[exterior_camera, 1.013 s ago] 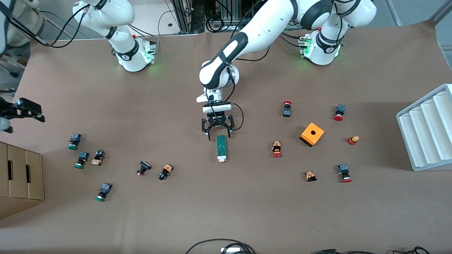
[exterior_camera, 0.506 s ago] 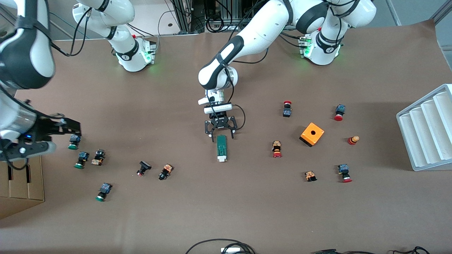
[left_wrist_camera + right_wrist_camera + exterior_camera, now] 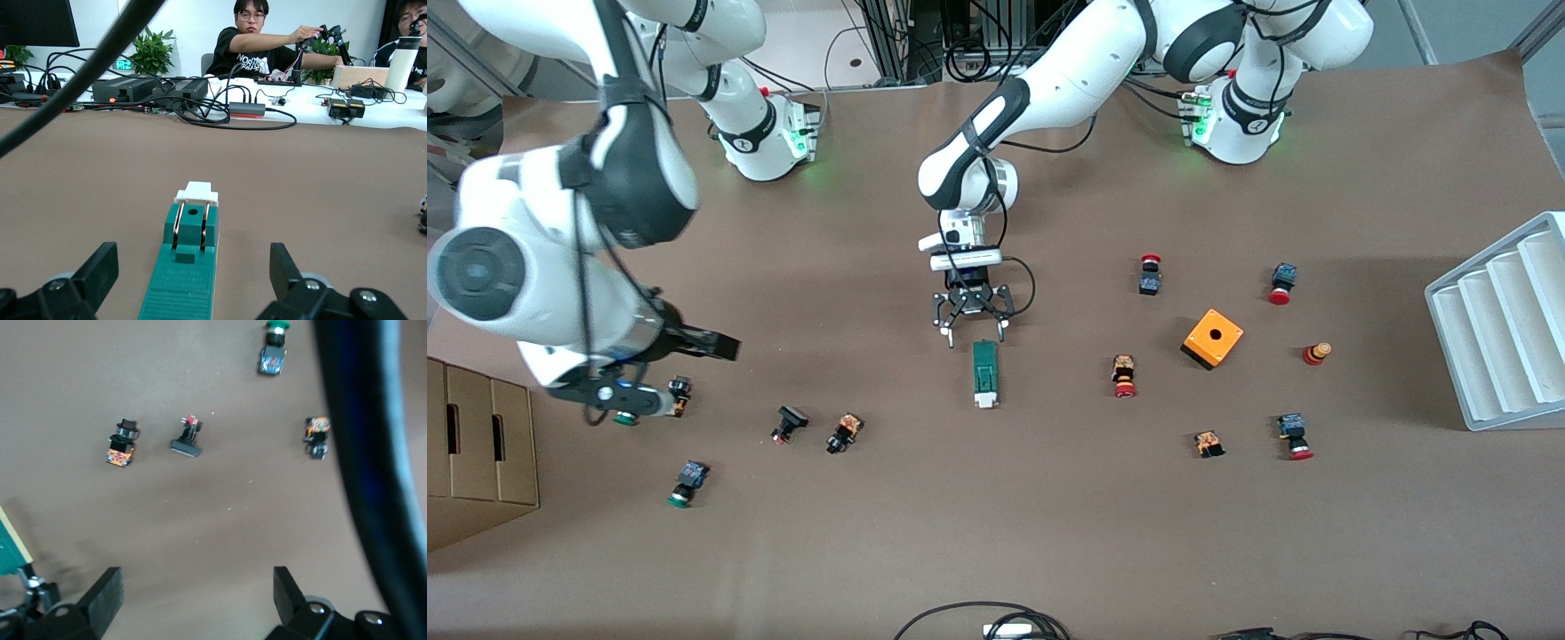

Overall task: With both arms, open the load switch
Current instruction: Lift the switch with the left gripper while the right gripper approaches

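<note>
1. green and slim, your load switch (image 3: 985, 374) lies flat near the middle of the brown table (image 3: 1049, 533), its white block end pointing toward the front camera.
2. your left gripper (image 3: 971, 327) sits low at the switch's green end, jaws spread wide and holding nothing; in the left wrist view the switch (image 3: 183, 267) lies between the two fingers (image 3: 93, 277) without touching them.
3. your right gripper (image 3: 711, 345) hangs over the table toward the right arm's end, above a scatter of push-buttons (image 3: 122, 445), jaws wide and empty.
4. an orange box (image 3: 1213, 338) with a round hole sits toward the left arm's end, well apart from the switch.
</note>
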